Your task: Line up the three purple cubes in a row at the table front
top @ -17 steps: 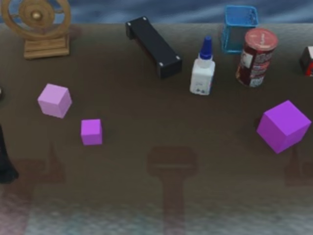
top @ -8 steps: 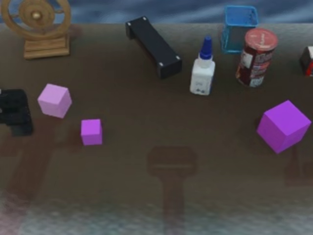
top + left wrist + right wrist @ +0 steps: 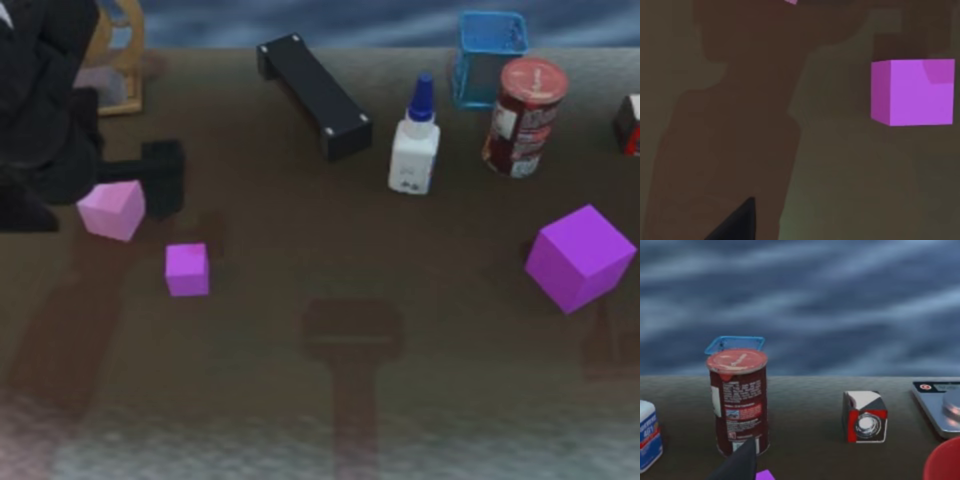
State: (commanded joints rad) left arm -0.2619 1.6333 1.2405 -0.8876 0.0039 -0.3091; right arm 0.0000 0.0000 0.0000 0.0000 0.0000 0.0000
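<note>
- Over the table's left side, top view: left hand, dark, hovering above and partly over the medium pale lilac cube; whether its fingers stand apart or together cannot be told.
- Left wrist view: one dark fingertip at the frame edge; small vivid purple cube on bare table, apart from the finger.
- Small vivid purple cube, top view: just beside the lilac cube, toward the front, not touching it.
- Large vivid purple cube: far right of the table, well apart from the other two, turned askew.
- Right hand: not seen from above; its wrist view shows a red can, a blue basket behind it, and a red-and-white block.
- Back of table: black bar, glue bottle.
- Step, as judged: approach to the first pick, small vivid purple cube; no cube yet at the front.
- Next move calls for: centring over the small vivid purple cube, descending with fingers apart, closing on opposite faces, clearing the lilac cube.
</note>
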